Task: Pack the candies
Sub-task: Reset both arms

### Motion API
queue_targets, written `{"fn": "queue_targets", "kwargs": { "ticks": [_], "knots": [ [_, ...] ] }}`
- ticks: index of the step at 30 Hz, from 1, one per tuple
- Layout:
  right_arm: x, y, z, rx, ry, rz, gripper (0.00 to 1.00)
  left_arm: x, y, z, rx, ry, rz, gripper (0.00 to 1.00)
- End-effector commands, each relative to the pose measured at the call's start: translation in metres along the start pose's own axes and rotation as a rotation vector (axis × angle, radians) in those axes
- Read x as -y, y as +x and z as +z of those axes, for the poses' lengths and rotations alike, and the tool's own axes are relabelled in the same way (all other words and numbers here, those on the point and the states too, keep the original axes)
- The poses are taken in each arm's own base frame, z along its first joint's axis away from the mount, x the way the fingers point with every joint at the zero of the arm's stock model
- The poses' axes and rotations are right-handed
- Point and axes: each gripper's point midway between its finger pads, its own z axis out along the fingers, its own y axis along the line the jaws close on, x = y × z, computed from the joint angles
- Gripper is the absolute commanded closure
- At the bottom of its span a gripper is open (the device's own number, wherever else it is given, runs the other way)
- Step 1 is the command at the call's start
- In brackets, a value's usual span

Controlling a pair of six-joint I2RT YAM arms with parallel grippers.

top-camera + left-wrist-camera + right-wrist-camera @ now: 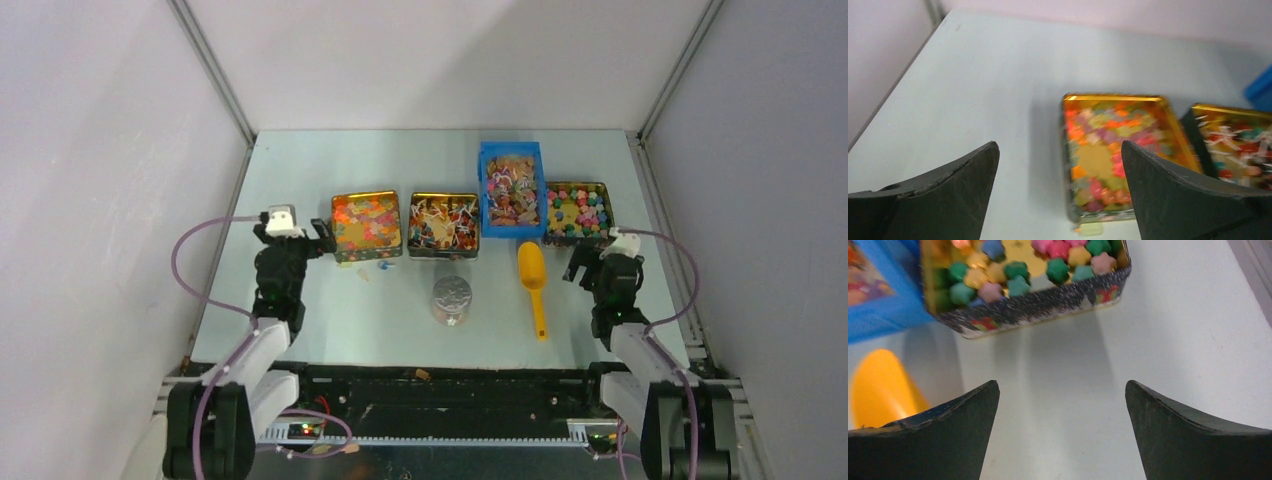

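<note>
The candies (511,190) are sitting in four separate heaps in a row across the middle of the top view. Orange, red and yellow gummies (366,222) are lying left of centre. White-stick lollipops (444,224) are lying jumbled just right of them. Pastel wrapped pieces (505,205) are sitting slightly higher in the frame. Star-shaped jellies (577,210) in green, pink, yellow and blue are lying farthest right. Three stray pieces (385,266) are lying loose just below the gummies.
</note>
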Motion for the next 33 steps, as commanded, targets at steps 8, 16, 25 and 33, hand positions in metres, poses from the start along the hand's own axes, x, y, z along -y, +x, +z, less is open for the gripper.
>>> {"fn": "queue_targets", "kwargs": {
  "ticks": [8, 16, 25, 33],
  "knots": [
    [0.017, -0.077, 0.026, 0.314, 0.112, -0.106, 0.00, -0.039, 0.004, 0.009, -0.034, -0.185, -0.004, 0.00],
    [-0.011, -0.071, 0.014, 0.346, -0.067, -0.152, 0.00, -0.030, -0.011, 0.022, 0.015, -0.107, 0.305, 0.00],
    [-0.031, -0.061, 0.014, 0.412, -0.183, -0.099, 0.00, -0.016, -0.011, 0.015, 0.006, -0.068, 0.171, 0.00],
    [-0.042, -0.061, 0.038, 0.349, -0.204, -0.148, 0.01, -0.051, 0.032, -0.015, -0.050, -0.258, 0.108, 0.00]
  ]
}}
